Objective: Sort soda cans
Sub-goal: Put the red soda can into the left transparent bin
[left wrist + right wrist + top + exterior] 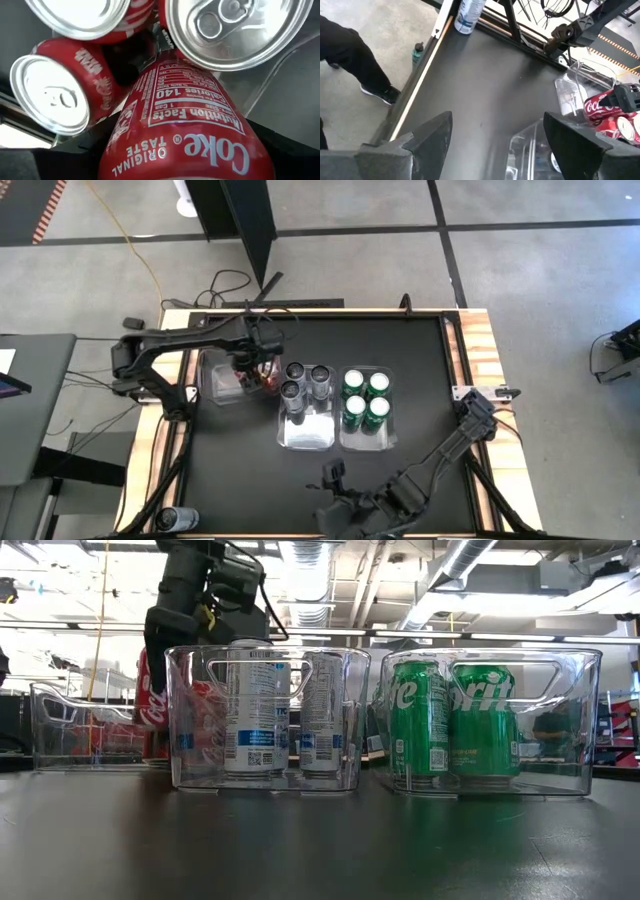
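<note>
Black table is seen from above with bare room in front of three clear bins. Low down, "Sprite" is read on green cans. A red Coke can is gripped by the left gripper over the left bin. The right gripper is spread open, empty, near the front edge.

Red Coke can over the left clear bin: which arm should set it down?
Left. The left gripper holds the red Coke can above the clear plastic bin with three red cans. The right gripper waits open at the table's near edge.
</note>
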You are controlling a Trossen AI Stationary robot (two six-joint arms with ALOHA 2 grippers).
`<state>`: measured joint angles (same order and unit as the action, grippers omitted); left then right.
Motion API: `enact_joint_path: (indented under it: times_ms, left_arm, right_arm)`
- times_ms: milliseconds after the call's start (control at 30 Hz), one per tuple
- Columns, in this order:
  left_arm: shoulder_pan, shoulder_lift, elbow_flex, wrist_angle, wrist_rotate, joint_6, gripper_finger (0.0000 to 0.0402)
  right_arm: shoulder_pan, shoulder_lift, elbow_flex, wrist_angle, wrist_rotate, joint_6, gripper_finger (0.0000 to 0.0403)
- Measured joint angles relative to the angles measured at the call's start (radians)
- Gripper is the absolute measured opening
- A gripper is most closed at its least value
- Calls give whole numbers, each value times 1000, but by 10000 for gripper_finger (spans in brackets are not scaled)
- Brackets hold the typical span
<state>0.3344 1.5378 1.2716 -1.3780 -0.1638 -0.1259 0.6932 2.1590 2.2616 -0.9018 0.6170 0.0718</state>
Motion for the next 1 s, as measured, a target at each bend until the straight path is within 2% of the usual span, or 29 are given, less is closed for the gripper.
enact_joint_path:
  times_ms: [200,600,733,1000]
  left_arm:
    - [0,21,-10,35,-4,39,295]
    - [0,20,-131,108,-18,69,298]
    - [0,20,-137,127,-21,98,319]
    - [0,12,-137,155,-19,130,320]
  right_arm:
    - [35,0,0,0,18,32,329]
    - [50,0,0,6,41,45,329]
    - [50,0,0,4,41,52,329]
    - [49,0,0,5,40,55,329]
